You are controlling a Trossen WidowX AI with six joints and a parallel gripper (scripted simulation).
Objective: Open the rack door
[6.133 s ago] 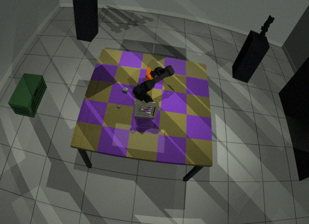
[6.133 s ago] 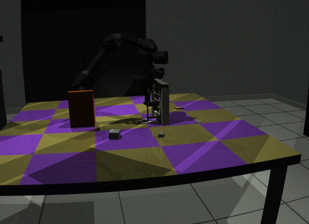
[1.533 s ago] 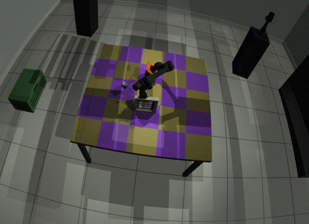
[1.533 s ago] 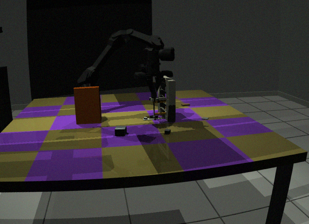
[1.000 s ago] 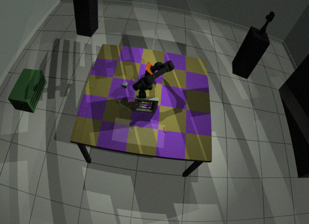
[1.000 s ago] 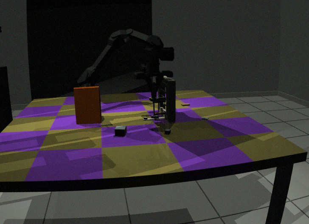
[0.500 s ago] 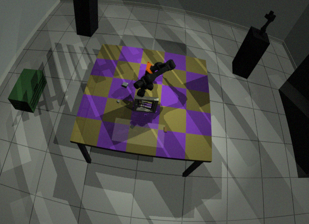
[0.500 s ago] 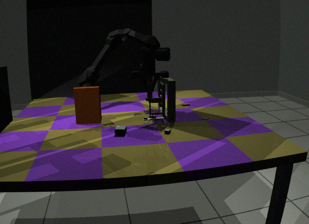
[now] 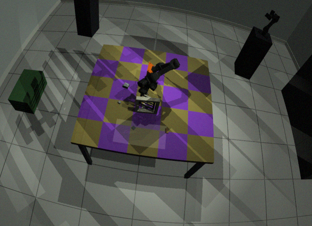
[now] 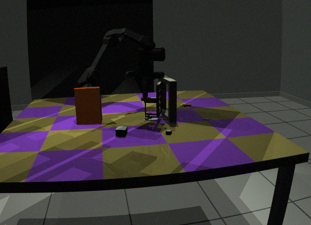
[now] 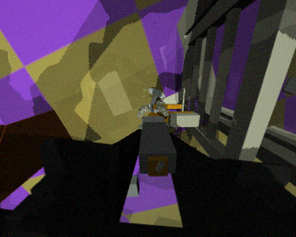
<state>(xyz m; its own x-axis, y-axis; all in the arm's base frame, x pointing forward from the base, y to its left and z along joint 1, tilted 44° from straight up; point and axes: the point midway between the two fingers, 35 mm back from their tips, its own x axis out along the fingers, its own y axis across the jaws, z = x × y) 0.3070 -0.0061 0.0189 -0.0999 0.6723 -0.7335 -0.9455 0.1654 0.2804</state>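
Note:
The rack's grey upright frame (image 9: pixel 158 106) (image 10: pixel 172 99) stands on the table. Its barred door (image 10: pixel 157 99) (image 11: pixel 226 61) stands at an angle out of the frame, partly open, with a visible gap at the handle side in the exterior view. The door's upright handle (image 10: pixel 145 109) (image 11: pixel 158 141) is a narrow grey bar with an orange-brown end in the wrist view. My gripper (image 10: pixel 145 97) (image 11: pixel 153 135) points down and is shut on the handle, a dark finger on each side. The handle's exact turn is hard to read; my fingers hide part of it.
An orange box (image 9: pixel 150 68) (image 10: pixel 88 106) stands near the arm's base. A grey block (image 9: pixel 126 85) (image 10: pixel 121 131) and a smaller block (image 9: pixel 119 102) (image 10: pixel 168 132) lie beside the rack. A flat grey piece (image 9: pixel 133 128) (image 10: pixel 206 118) and a brown piece (image 9: pixel 166 130) (image 10: pixel 186 105) lie beyond the frame.

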